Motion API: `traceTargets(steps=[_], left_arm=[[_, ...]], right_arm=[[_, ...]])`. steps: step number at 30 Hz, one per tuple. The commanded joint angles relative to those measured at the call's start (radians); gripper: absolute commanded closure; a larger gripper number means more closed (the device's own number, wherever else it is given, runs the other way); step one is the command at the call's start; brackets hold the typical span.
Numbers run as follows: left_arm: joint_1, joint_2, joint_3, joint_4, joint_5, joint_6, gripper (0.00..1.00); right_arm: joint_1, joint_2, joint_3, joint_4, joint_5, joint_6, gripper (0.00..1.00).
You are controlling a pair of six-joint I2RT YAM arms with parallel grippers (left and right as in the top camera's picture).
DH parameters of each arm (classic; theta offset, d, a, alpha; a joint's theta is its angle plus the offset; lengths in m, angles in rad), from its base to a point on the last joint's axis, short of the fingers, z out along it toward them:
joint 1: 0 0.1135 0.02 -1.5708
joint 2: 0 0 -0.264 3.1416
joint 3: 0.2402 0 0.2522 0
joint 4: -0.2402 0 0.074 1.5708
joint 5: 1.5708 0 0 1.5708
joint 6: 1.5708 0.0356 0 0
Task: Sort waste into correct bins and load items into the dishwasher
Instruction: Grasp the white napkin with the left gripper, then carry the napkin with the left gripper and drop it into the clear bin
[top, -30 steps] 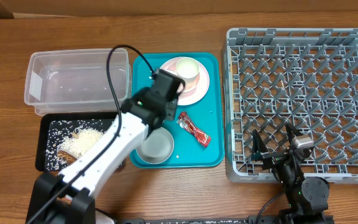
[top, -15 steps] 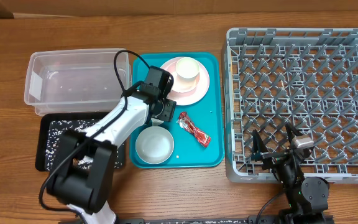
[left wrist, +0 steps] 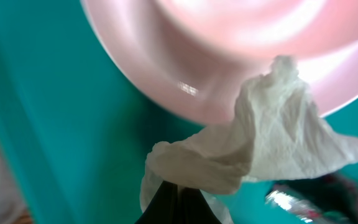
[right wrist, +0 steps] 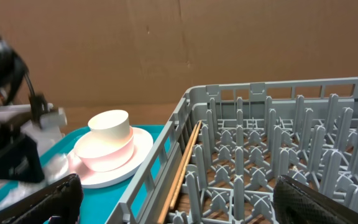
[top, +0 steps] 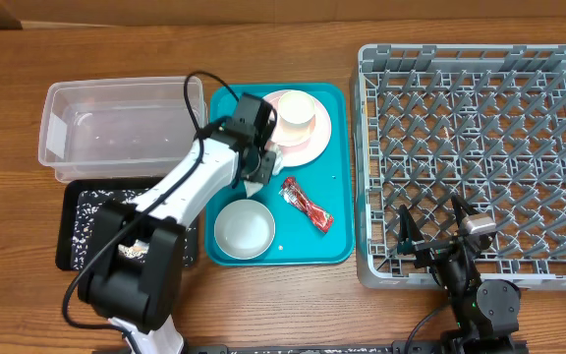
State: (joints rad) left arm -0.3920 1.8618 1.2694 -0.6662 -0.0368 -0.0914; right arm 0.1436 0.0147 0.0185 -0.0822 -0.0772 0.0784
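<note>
A crumpled white tissue point(left wrist: 260, 143) lies against the near rim of the pale pink plate point(left wrist: 229, 56). My left gripper point(left wrist: 179, 202) is shut on the tissue's lower fold. From overhead, the left gripper point(top: 260, 157) is at the plate's point(top: 314, 140) left edge on the teal tray. The white cup point(top: 296, 110) stands on the plate. The pale bowl point(top: 244, 228) and the red wrapper point(top: 306, 205) lie on the tray. My right gripper point(top: 430, 224) hangs open over the grey dish rack's point(top: 480, 59) front edge, holding nothing.
The clear tub point(top: 121, 123) sits left of the teal tray point(top: 334, 244). In front of the tub is the black tray point(top: 72, 211), with rice scraps in it. A thin wooden stick point(right wrist: 182, 168) lies inside the rack by its left wall.
My left gripper's jaws have closed on the tissue, and it has shifted a little toward the plate. The right arm has not moved.
</note>
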Motion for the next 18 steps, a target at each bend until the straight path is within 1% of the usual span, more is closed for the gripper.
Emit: traceTargets(steps=[1,3,6,8,10,12,18], left_arm=[[0.0,-0.105,0.114,-0.018,-0.124,-0.064,0.96],[0.002,-0.13,0.133,-0.018,-0.217,-0.085,0.96],[0.02,-0.157,0.145,-0.013,-0.364,-0.132,0.93],[0.041,-0.165,0.145,-0.011,-0.412,-0.143,0.93],[0.091,-0.168,0.145,-0.012,-0.431,-0.144,0.91],[0.151,-0.168,0.145,-0.015,-0.43,-0.18,0.89],[0.267,-0.167,0.144,-0.008,-0.409,-0.204,0.92]], right_arm=[[-0.008,-0.011,-0.011,0.005,0.006,0.005,0.0],[-0.008,-0.011,-0.011,0.005,0.006,0.005,0.0],[-0.008,-0.011,-0.011,0.005,0.006,0.005,0.0],[-0.008,-0.011,-0.011,0.005,0.006,0.005,0.0],[-0.008,-0.011,-0.011,0.005,0.006,0.005,0.0],[-0.008,-0.011,-0.011,0.005,0.006,0.005,0.0],[-0.008,-0.011,-0.011,0.005,0.006,0.005,0.0]])
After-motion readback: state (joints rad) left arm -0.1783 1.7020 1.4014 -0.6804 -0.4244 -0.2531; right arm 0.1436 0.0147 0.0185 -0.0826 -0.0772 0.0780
